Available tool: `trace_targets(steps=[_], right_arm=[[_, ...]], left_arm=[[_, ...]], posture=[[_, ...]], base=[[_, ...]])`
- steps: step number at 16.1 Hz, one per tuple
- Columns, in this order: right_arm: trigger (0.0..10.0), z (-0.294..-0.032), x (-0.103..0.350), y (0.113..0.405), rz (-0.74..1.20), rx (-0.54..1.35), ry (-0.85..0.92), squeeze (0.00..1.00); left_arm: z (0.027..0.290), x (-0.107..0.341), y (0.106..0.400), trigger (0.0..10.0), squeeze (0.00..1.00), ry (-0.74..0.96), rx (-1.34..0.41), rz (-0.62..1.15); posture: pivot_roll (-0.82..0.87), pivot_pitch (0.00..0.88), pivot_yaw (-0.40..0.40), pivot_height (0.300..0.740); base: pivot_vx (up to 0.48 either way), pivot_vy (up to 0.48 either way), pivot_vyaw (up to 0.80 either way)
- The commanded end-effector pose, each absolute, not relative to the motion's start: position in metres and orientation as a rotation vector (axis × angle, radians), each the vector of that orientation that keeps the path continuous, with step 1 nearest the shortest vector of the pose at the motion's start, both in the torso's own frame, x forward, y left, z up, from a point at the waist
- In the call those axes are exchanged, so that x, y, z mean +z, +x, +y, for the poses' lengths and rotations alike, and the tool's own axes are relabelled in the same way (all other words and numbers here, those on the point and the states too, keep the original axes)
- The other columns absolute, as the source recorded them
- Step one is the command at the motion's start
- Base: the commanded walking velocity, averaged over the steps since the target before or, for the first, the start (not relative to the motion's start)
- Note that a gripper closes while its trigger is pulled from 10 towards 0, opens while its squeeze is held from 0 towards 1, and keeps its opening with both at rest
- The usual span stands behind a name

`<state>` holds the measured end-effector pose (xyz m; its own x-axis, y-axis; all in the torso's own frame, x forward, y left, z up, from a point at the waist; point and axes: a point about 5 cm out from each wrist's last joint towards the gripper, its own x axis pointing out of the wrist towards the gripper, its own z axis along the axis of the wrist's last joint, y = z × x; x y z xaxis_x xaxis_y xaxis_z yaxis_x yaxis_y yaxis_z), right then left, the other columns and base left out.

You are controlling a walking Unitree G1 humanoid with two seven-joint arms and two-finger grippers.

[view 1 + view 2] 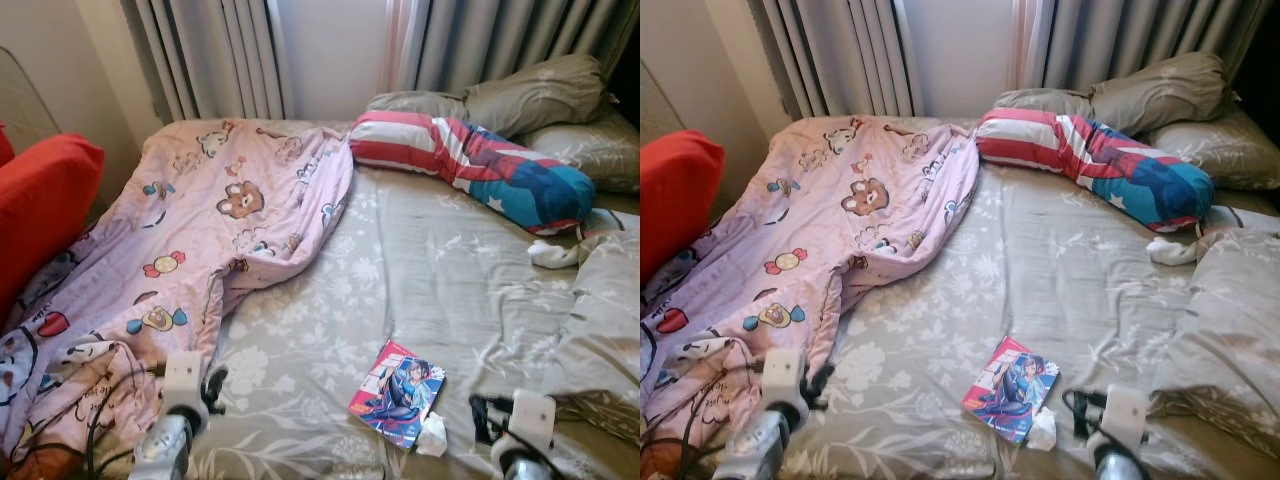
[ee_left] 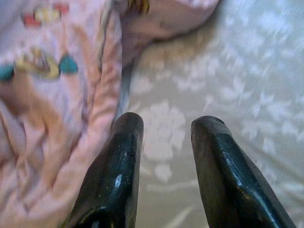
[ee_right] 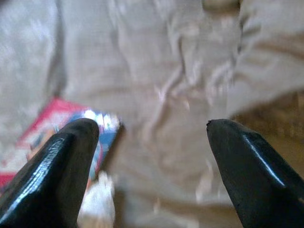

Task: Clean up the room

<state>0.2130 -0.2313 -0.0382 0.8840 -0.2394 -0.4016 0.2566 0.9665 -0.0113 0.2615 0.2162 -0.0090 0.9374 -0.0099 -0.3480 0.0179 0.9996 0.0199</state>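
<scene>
A comic book [image 1: 397, 392] with a red and blue cover lies on the grey floral bed sheet [image 1: 420, 280] near the front edge. A crumpled white tissue [image 1: 432, 436] touches its right corner. My right gripper [image 1: 482, 415] hovers just right of them, open and holding nothing; in the right wrist view the book [image 3: 71, 128] lies beyond one fingertip [image 3: 71, 142]. My left gripper [image 1: 213, 388] hangs open over the sheet at the edge of a pink cartoon blanket [image 1: 200, 230]. That blanket [image 2: 52, 95] lies beside the gripper [image 2: 166, 128] in the left wrist view.
A red, white and blue striped bolster [image 1: 470, 165] lies across the head of the bed, with grey pillows [image 1: 540, 95] behind it. A small white cloth [image 1: 553, 253] sits by the bunched grey duvet [image 1: 600, 330] at right. A red cushion [image 1: 40, 210] stands at left. Curtains [image 1: 210, 55] hang behind.
</scene>
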Motion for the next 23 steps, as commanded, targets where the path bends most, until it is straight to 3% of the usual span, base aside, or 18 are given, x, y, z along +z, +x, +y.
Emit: trace_targets(steps=[1, 6, 15, 23], right_arm=[[10.0, -0.226, -0.032, 0.219, 0.359, -0.218, 0.024, 0.0], [10.0, -0.211, -0.014, 0.235, 0.219, -0.097, -0.021, 0.0], [10.0, -0.223, -0.013, 0.236, 0.229, -0.232, 0.015, 0.0], [10.0, -0.216, -0.02, 0.233, 0.276, -0.233, 0.027, 0.0]], left_arm=[[0.221, -0.006, 0.26, 10.0, 0.0, 0.033, -0.026, 0.322], [0.218, 0.005, 0.263, 10.0, 0.0, 0.038, -0.074, 0.232], [0.22, 0.01, 0.268, 10.0, 0.0, -0.009, -0.069, 0.215], [0.213, 0.008, 0.269, 10.0, 0.0, -0.015, -0.091, 0.234]], posture=[[0.03, 0.0, 0.01, 0.74], [0.03, 0.0, 0.008, 0.74], [0.03, 0.0, 0.019, 0.74], [0.04, 0.037, 0.019, 0.667]], base=[[0.0, 0.0, 0.0], [0.0, 0.0, 0.0], [0.0, 0.0, 0.0], [0.0, 0.0, 0.0]])
